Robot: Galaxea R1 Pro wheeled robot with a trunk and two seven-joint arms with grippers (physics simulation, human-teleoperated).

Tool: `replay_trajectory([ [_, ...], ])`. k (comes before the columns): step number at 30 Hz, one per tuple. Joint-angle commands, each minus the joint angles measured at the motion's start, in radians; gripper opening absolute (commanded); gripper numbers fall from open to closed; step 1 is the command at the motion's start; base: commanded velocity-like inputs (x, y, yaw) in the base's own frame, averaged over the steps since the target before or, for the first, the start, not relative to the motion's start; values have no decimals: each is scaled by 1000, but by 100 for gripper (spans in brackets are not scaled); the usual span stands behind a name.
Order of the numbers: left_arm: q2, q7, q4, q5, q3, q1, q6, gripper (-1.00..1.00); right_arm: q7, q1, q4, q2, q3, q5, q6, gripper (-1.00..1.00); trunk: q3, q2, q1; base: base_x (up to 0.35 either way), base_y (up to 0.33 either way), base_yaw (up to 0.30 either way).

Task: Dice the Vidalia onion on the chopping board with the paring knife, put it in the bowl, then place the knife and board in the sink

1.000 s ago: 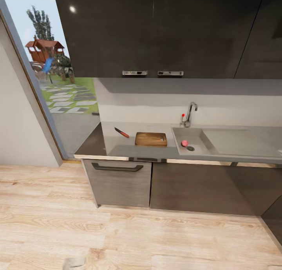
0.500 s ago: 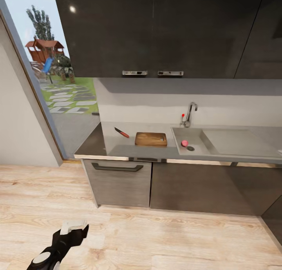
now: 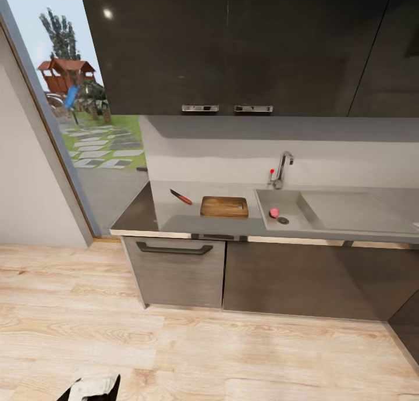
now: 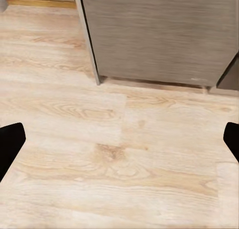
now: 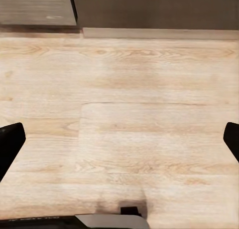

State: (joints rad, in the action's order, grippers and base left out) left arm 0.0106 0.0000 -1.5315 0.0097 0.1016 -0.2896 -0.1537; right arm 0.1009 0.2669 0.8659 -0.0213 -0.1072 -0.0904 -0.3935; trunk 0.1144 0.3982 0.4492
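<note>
In the head view the Vidalia onion (image 3: 274, 213), a small pinkish-red ball, lies in the grey sink (image 3: 291, 200) beside the round drain. The brown chopping board (image 3: 224, 206) rests on the dark countertop (image 3: 139, 217) left of the sink. The red-handled paring knife (image 3: 181, 197) lies left of the board. The bowl is out of view. My left gripper (image 3: 92, 387) peeks in at the bottom edge, far from the counter. In the wrist views, the left gripper (image 4: 119, 141) and the right gripper (image 5: 119, 144) hang open over the wooden floor, holding nothing.
A chrome tap (image 3: 283, 167) with a red knob stands behind the sink. Dark wall cabinets (image 3: 233, 46) hang above the counter; a drawer (image 3: 174, 270) and doors sit below. A tall window (image 3: 75, 98) is at the left. Wooden floor (image 3: 233, 354) lies between me and the counter.
My left arm, raised into the head view half a second ago, has dropped back so only its tip shows at the bottom edge. The kitchen things have not moved.
</note>
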Motion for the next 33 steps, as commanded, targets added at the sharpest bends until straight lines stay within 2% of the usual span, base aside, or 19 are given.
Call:
replay_trajectory([
  [1, 0, 0, -3, 1, 0, -24, 30, 100, 6, 0, 1, -1, -6, -9, -2, 100, 2, 2, 1, 0, 0, 0],
  [4, -1, 1, 11, 2, 0, -62, 73, 100, 6, 0, 1, -2, -6, -9, -3, 100, 2, 2, 1, 0, 0, 0],
  [7, -3, 1, 54, 2, 1, -72, 79, 100, 6, 0, 1, -1, -6, -10, -4, 100, 2, 2, 1, 0, 0, 0],
  [10, -6, 1, 116, 2, 1, -77, 82, 100, 6, 0, 2, -1, -6, -10, -8, 100, 2, 2, 1, 0, 0, 0],
  [13, -14, 2, 217, 2, 4, -79, 84, 100, 6, 0, 3, -6, -4, -12, -10, 100, 2, 2, 1, 0, 0, 0],
  [15, -19, 3, 278, 2, 4, -79, 88, 100, 6, 0, 4, -7, 8, -14, -11, 100, 2, 2, 1, 0, 0, 0],
  [18, -24, 2, 390, -2, 5, -79, 94, 100, 6, 0, 8, -9, 63, -15, -13, 100, 2, 2, 1, 0, 0, 0],
  [20, -25, 2, 432, -2, 6, -79, 96, 100, 4, 0, 10, -9, 95, -15, -20, 100, 2, 2, 1, 0, 0, 0],
  [22, -25, 1, 459, -2, 6, -79, 102, 100, 4, 0, 11, -8, 111, -15, -31, 100, 2, 2, 1, 0, 0, 0],
  [30, -22, 0, 518, -2, 7, -79, 205, 100, 4, 0, 12, -4, 119, -16, -40, 100, 2, 2, 1, 0, 0, -2],
  [33, -21, 0, 523, -1, 7, -78, 215, 100, 3, 0, 12, -3, 119, -17, -41, 100, 0, 2, 1, 0, 0, -99],
])
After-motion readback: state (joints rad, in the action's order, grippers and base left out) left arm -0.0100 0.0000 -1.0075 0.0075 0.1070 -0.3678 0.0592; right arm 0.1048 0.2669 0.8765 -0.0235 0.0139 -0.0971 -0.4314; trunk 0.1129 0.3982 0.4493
